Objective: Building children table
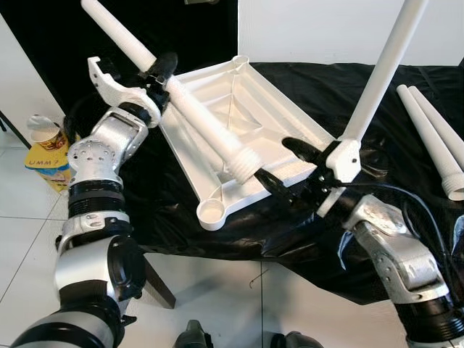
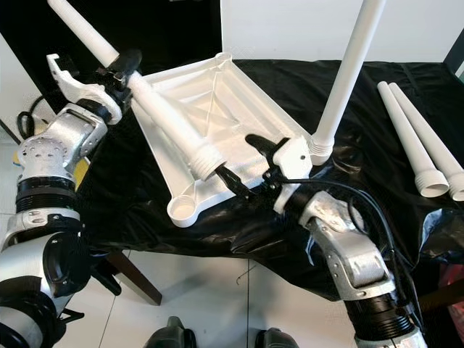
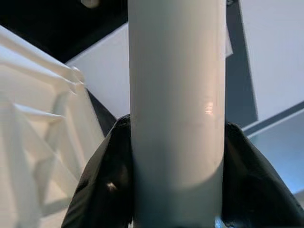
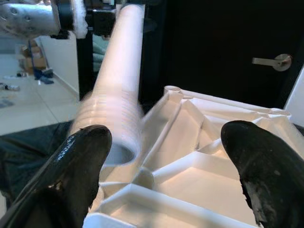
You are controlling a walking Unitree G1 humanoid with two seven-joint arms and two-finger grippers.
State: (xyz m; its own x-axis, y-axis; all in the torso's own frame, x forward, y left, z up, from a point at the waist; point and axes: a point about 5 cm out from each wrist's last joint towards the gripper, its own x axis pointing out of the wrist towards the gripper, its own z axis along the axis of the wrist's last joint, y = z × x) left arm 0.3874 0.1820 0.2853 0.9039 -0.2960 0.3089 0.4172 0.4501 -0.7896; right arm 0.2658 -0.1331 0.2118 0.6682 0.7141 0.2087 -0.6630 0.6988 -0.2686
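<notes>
A white plastic tabletop [image 1: 246, 116] lies upside down on a black cloth [image 1: 377, 87]. One white leg [image 1: 380, 72] stands upright in its right corner socket. My left gripper [image 1: 156, 72] is shut on a second white leg [image 1: 206, 127], held slanted above the tabletop with its threaded end [image 1: 246, 165] low; in the left wrist view that leg [image 3: 175, 118] sits between the black fingers [image 3: 102, 185]. My right gripper [image 1: 279, 165] is open just beside that threaded end [image 4: 114, 123], above the tabletop's near edge. The near corner socket [image 1: 212, 212] stands open.
Two spare white legs [image 1: 435, 138] lie on the cloth at the far right. A paper cup [image 1: 45, 130] and a yellow pack [image 1: 43, 163] sit on the tiled floor at the left. A dark door with a handle [image 4: 270, 61] stands behind.
</notes>
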